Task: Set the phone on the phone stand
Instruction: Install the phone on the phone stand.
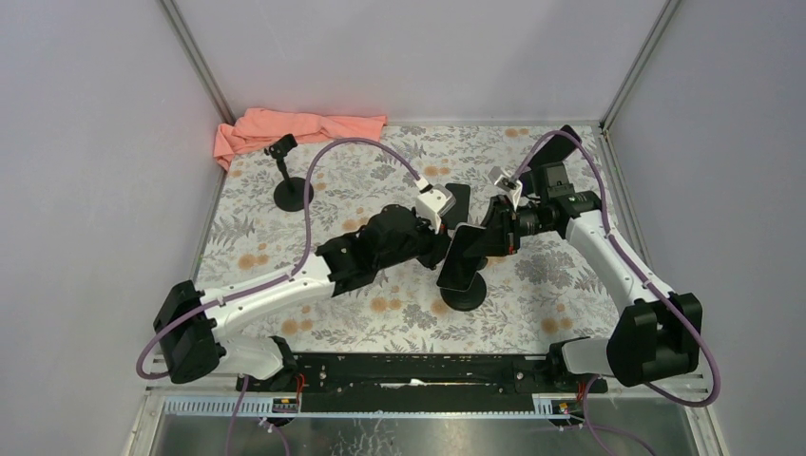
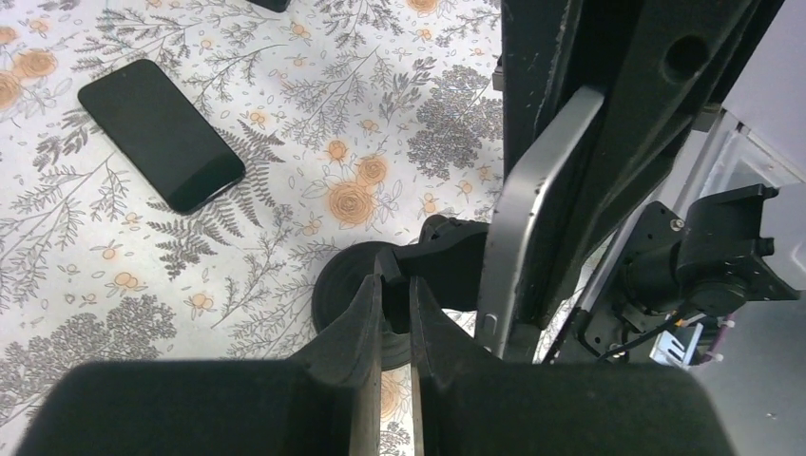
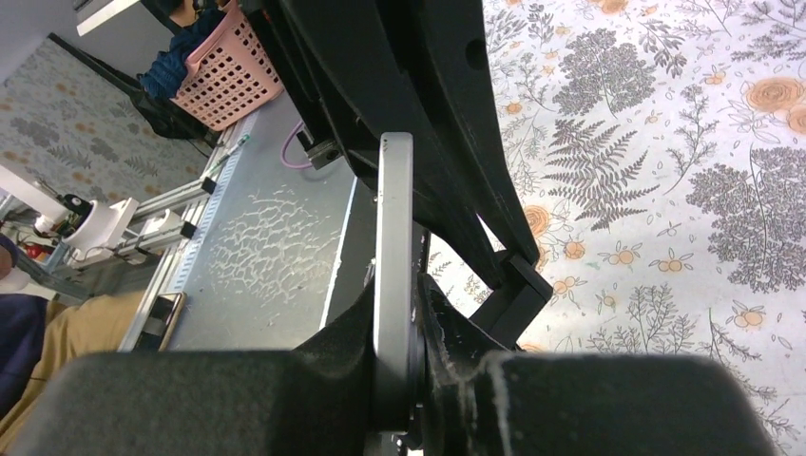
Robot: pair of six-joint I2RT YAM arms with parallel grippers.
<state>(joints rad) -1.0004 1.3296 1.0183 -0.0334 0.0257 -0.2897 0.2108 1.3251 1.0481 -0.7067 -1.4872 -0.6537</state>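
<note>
The phone point(image 1: 463, 258) hangs tilted over the middle of the floral table, just above the round black base of the phone stand point(image 1: 466, 296). My right gripper point(image 1: 489, 237) is shut on it. In the right wrist view the phone's grey edge point(image 3: 394, 218) runs up from between the right gripper point(image 3: 394, 290) fingers, beside the stand's black bracket point(image 3: 518, 294). My left gripper point(image 1: 439, 249) comes in from the left. In the left wrist view the left gripper point(image 2: 394, 285) is closed on the phone stand's point(image 2: 347, 280) dark neck, with the phone point(image 2: 523, 218) just to the right.
A second black phone point(image 2: 162, 133) lies flat on the table beyond the stand. Another phone stand point(image 1: 290, 187) is at the back left, near a pink cloth point(image 1: 295, 128) against the rear wall. Grey enclosure walls close in the table on three sides.
</note>
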